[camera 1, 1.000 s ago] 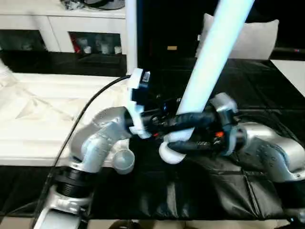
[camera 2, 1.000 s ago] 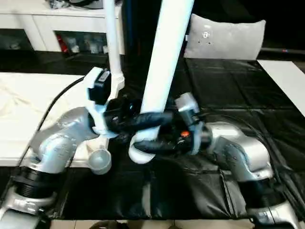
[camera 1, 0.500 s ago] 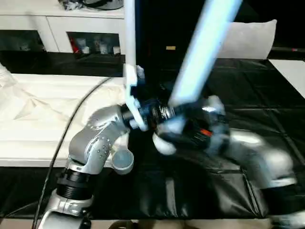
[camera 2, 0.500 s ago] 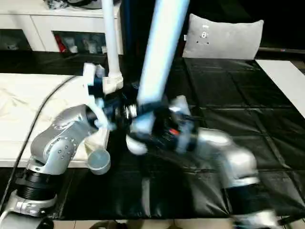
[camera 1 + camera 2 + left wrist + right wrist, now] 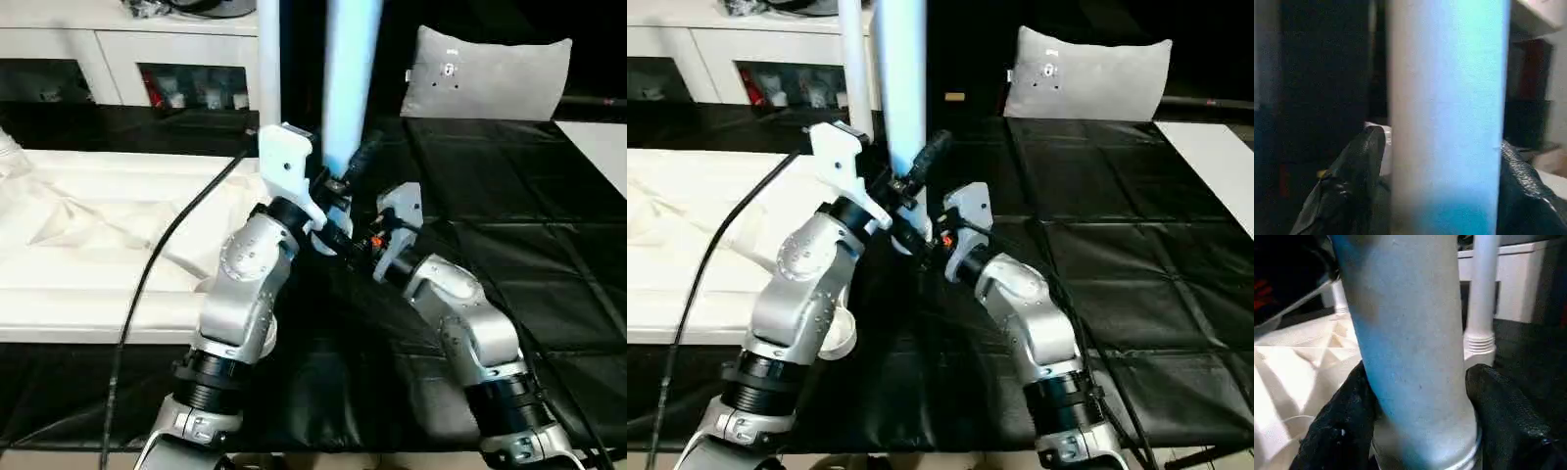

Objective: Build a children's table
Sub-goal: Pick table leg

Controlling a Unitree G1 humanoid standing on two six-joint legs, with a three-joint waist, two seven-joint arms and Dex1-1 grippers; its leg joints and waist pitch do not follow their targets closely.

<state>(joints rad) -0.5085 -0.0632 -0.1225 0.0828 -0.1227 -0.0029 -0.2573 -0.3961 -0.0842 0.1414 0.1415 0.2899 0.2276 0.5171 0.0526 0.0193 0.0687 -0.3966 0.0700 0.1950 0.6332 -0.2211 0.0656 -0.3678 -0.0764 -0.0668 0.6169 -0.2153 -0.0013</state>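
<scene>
Left eye view, reading from the left: the white tabletop (image 5: 88, 245) lies ribbed side up on the black-covered counter (image 5: 549, 245), with one leg (image 5: 267, 69) already standing upright in its far corner socket. Just to the right of that, both arms meet around a second leg (image 5: 351, 78), which stands close to upright beside the tabletop's edge. The left gripper (image 5: 1435, 166) has its black fingers (image 5: 1359, 171) pressed on either side of this leg. The right gripper (image 5: 1420, 426) clasps the same leg near its collared lower end, its fingers (image 5: 1498, 416) against both sides. A grey cushion (image 5: 490, 73) rests farther right.
</scene>
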